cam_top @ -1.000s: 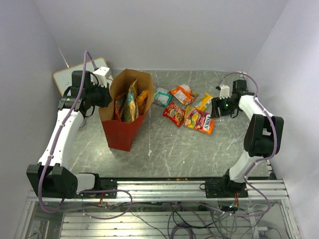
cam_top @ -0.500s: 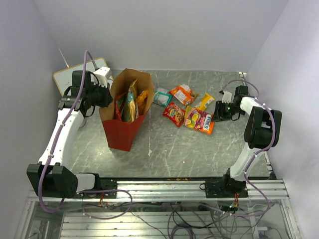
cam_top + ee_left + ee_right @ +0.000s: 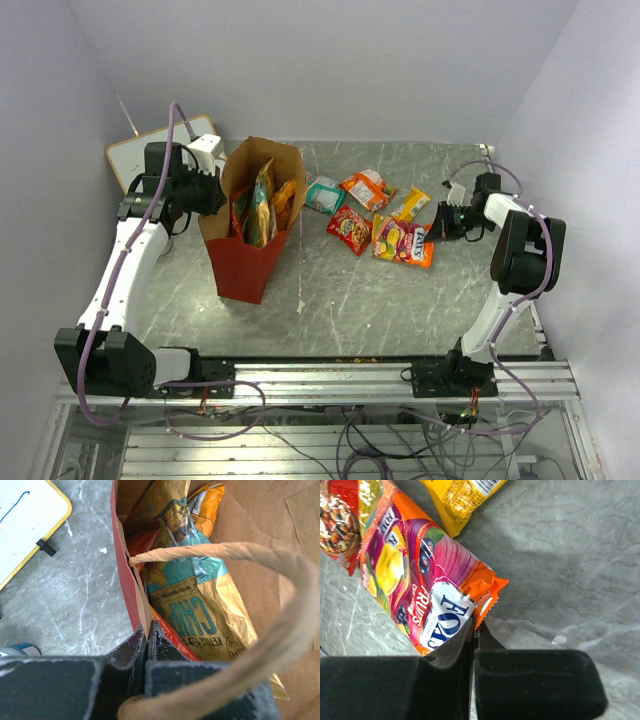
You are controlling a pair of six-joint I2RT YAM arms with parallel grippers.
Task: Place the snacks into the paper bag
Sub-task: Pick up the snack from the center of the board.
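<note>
Closed the right gripper (image 3: pixel 474 630) on the orange end seal of the orange-and-pink fruit packet (image 3: pixel 420 595), well to the right of the paper bag (image 3: pixel 245 268). Stood open over that same end a second before, and half shut midway. Kept the left gripper (image 3: pixel 146 636) pinched shut on the bag's left rim, propping the mouth open. Held a tan-gold packet (image 3: pixel 200 605) and others upright inside the bag already. Left four more on the table right of the bag: teal (image 3: pixel 325 194), orange (image 3: pixel 366 188), red (image 3: pixel 349 229) and yellow (image 3: pixel 411 204). Judged as a grasp just made, with lift and carry toward the bag's mouth due next. Thin pinch on slick foil, so a slip possible.
</note>
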